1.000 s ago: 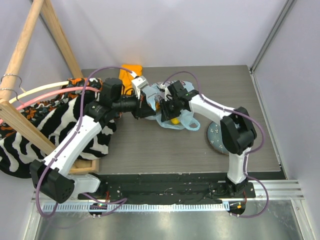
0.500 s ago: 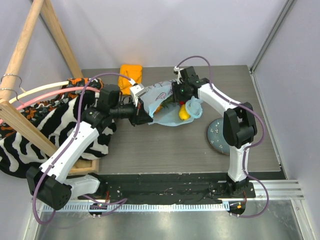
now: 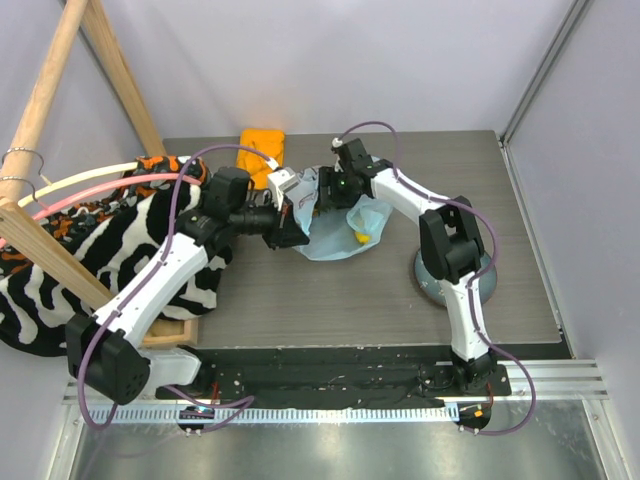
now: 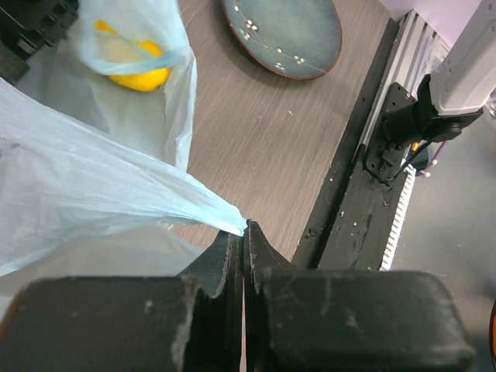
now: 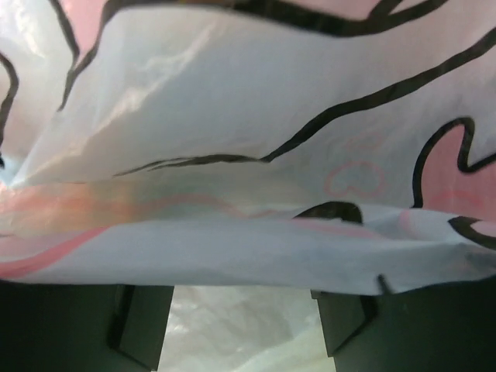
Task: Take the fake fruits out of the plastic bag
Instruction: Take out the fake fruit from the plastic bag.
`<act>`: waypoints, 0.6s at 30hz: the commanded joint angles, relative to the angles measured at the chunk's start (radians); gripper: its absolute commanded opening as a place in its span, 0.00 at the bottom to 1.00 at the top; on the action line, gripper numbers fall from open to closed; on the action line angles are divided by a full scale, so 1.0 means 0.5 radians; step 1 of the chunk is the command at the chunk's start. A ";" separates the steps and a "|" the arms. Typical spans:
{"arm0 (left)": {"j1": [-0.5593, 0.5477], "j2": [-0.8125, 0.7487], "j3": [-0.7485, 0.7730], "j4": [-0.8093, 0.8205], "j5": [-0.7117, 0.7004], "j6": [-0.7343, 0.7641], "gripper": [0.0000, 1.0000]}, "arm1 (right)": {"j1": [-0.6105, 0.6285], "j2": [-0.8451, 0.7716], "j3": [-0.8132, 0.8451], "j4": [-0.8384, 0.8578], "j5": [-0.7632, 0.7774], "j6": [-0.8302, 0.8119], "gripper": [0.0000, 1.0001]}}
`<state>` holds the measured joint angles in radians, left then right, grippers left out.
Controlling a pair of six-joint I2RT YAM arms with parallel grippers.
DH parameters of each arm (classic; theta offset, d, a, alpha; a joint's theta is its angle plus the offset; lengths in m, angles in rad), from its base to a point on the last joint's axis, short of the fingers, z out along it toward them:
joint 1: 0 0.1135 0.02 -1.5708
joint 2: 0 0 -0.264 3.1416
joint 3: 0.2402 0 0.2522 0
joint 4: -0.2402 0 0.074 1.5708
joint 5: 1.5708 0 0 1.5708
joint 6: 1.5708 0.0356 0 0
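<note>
Our right gripper (image 3: 332, 192) has slid toward the left one, and its fingers (image 5: 143, 329) now stand apart, with the plastic bag (image 3: 335, 240) draped across them. The left gripper (image 4: 245, 232) stays pinched on the bag's edge. A yellow fruit (image 3: 357, 238) lies inside, to the right of the right fingertips. We should hold the mouth taut and reach under the film.

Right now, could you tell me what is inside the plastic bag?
Through the thin film of the plastic bag one yellow fruit shows. Any other fruits cannot be seen; folded, printed film covers the rest.
</note>
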<state>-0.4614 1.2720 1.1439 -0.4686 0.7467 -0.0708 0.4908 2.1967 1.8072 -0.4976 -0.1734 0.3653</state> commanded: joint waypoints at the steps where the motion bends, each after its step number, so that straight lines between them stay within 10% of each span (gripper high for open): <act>1: 0.012 -0.001 0.084 0.057 0.031 -0.006 0.00 | -0.012 0.064 0.266 0.069 0.123 0.131 0.71; 18: 0.005 0.082 0.081 -0.044 0.105 -0.064 0.00 | -0.049 0.481 0.708 0.155 -0.013 0.487 0.69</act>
<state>-0.4561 1.3128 1.1500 -0.4755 0.7448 -0.0788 0.4541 2.3894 2.0670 -0.4454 -0.2497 0.5686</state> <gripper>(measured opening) 0.014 0.714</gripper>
